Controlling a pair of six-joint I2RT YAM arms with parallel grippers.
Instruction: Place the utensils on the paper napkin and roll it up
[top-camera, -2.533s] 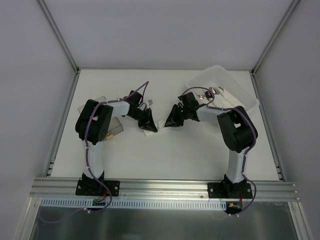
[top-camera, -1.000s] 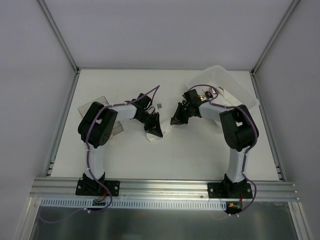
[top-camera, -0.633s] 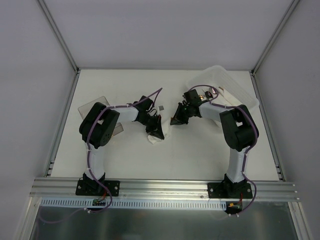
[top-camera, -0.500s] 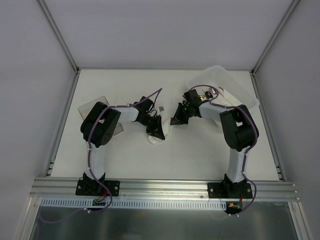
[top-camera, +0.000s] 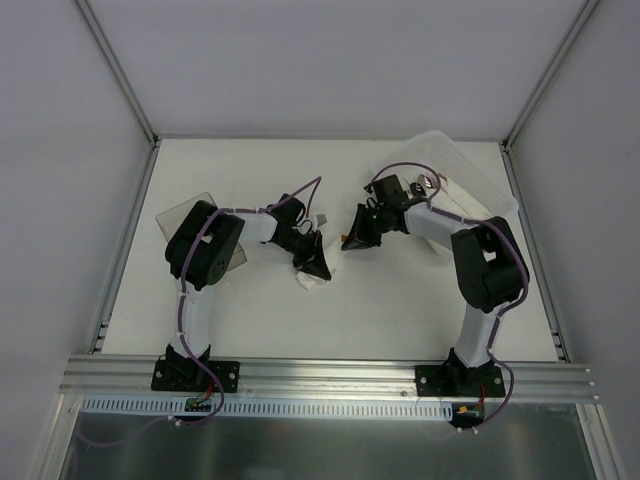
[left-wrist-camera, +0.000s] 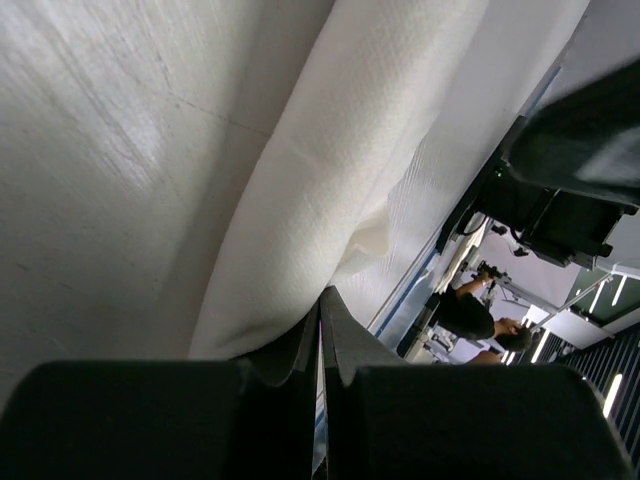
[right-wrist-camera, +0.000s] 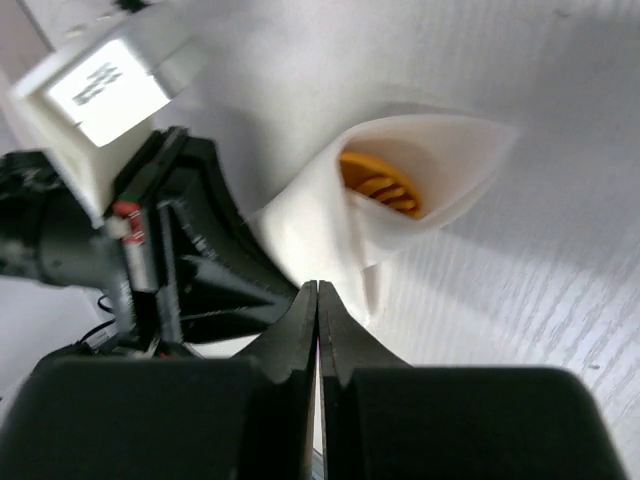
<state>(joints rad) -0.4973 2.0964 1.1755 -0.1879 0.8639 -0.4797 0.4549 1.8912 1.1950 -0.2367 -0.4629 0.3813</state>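
The paper napkin (top-camera: 312, 282) lies rolled into a loose white tube at the table's middle. In the right wrist view its open end (right-wrist-camera: 440, 160) shows the orange utensils (right-wrist-camera: 380, 187) inside. The roll crosses the left wrist view (left-wrist-camera: 330, 190). My left gripper (top-camera: 320, 272) is shut, its tips (left-wrist-camera: 322, 296) pressed against the roll's side. My right gripper (top-camera: 348, 243) is shut, its tips (right-wrist-camera: 318, 286) just at the roll's other side, facing the left gripper (right-wrist-camera: 190, 270). I see nothing between either pair of jaws.
A translucent white plastic tray (top-camera: 478, 185) stands at the back right with small dark-and-metal bits (top-camera: 425, 184) in it. A smoky clear box (top-camera: 183, 213) sits at the left, partly under the left arm.
My left gripper has moved right and nearer, pushing the napkin along as it rolled. My right gripper has moved slightly right and up, and has shut.
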